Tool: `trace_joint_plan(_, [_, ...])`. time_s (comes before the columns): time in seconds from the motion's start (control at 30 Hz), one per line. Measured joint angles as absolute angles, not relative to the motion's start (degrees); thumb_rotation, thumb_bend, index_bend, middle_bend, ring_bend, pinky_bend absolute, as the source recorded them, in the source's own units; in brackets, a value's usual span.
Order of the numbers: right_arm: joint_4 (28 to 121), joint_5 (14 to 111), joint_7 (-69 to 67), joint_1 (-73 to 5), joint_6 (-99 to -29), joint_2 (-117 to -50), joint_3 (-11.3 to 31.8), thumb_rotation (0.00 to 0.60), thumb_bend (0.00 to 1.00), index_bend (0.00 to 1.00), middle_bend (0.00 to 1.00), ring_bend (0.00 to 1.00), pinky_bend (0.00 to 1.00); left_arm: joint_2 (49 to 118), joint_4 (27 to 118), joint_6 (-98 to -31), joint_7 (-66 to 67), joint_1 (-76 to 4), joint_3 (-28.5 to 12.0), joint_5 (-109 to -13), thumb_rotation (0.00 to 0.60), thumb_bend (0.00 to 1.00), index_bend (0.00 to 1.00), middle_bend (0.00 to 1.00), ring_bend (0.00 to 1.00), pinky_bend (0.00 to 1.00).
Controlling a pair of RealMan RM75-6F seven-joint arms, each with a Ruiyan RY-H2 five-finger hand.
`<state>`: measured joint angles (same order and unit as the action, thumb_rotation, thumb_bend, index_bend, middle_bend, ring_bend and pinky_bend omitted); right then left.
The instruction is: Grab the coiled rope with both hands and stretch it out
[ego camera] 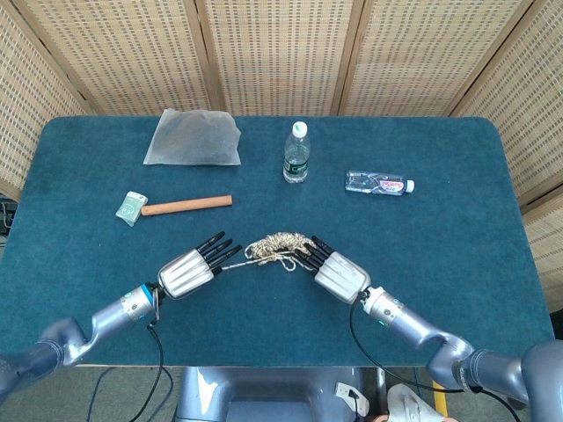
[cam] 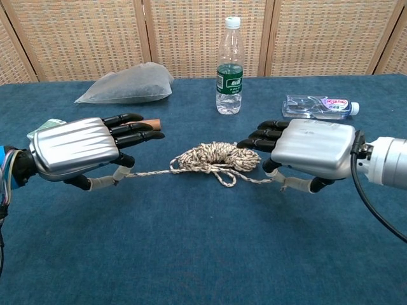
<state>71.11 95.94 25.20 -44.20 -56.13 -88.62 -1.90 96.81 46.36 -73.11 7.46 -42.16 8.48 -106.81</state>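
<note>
A beige coiled rope lies mid-table, with a strand running out from each side. My left hand is to its left and pinches one strand under the thumb, its other fingers stretched out flat. My right hand sits to the right of the coil and pinches the other strand, fingers pointing at the coil. Both strands look nearly taut; the coil itself is still bunched.
An upright water bottle stands behind the coil. A lying bottle is at the back right. A wooden rod, a small green packet and a grey bag are at the back left.
</note>
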Motion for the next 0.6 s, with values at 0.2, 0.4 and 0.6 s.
trace_joint_plan(0.2, [70.3,95.4,25.3,-43.5,-56.5,-87.2,-1.9,0.6,0.57,0.62,0.0,0.0,0.0,95.0,44.0,-73.7,6.7,-41.0,8.5,-105.8,0.6,0.47,0.83,0.0,0.0,0.0])
trace_joint_plan(0.4, [69.4,94.4,25.0,-42.6,-56.9,-85.1,-1.7,0.6,0.57,0.62,0.0,0.0,0.0,93.9,40.5,-74.3,4.9,-39.8,8.5,-104.8,0.6,0.47,0.83,0.0,0.0,0.0])
trace_joint_plan(0.6, [68.0,93.7,24.7,-41.6,-57.0,-82.8,-2.0,0.6,0.57,0.62,0.0,0.0,0.0,93.5,36.4,-74.6,2.5,-38.7,8.6,-103.8,0.6,0.47,0.83,0.0,0.0,0.0])
